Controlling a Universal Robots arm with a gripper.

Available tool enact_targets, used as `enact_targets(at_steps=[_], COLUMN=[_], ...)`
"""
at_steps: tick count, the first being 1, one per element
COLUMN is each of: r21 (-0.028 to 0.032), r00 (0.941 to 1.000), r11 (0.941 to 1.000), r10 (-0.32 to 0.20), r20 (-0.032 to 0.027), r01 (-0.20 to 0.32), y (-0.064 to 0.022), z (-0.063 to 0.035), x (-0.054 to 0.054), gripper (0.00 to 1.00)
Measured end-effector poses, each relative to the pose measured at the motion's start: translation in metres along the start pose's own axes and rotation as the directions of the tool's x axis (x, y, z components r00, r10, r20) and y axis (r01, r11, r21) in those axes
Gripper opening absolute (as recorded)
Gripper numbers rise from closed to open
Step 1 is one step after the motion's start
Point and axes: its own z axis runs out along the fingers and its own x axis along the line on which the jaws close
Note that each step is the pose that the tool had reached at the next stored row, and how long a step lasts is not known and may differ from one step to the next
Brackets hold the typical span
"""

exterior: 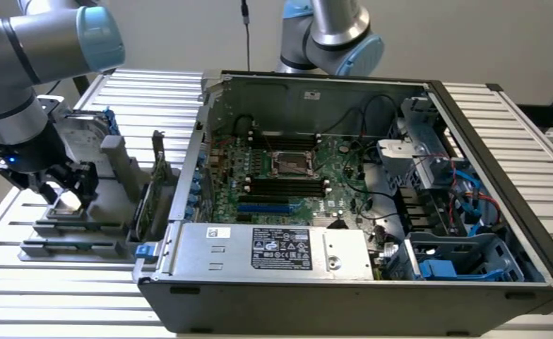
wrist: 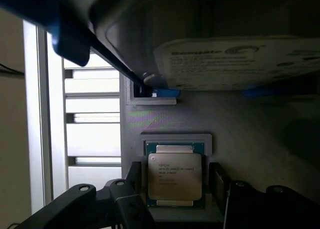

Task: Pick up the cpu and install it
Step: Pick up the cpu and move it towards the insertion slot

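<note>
1. Cpu [wrist: 174,176] lies flat in its grey holder [wrist: 165,121] on the counter [exterior: 31,282].
2. Fingers [wrist: 134,181] stand apart, one on each side of the cpu, with the gripper [exterior: 69,189] low over it.
3. Hard drive [exterior: 80,134] stands at 12 o'clock of the cpu in the exterior view.
4. Open case [exterior: 352,282] with its socket [exterior: 293,164] lies at 3 o'clock.

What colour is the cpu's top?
Shiny silver-grey. The cpu shows best in the wrist view.

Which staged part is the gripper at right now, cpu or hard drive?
The cpu: the small flat square chip lying in its grey holder, with the open gripper flanking it. The larger hard drive stands on edge nearby.
</note>
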Motion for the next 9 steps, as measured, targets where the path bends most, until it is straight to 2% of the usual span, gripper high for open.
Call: enact_targets(at_steps=[9], r21=[0.0037], r00=[0.9999], r11=[0.9999], r10=[-0.013], r20=[-0.0008], r01=[0.013], y=[0.0000], z=[0.0007], x=[-0.0004], gripper=[0.65])
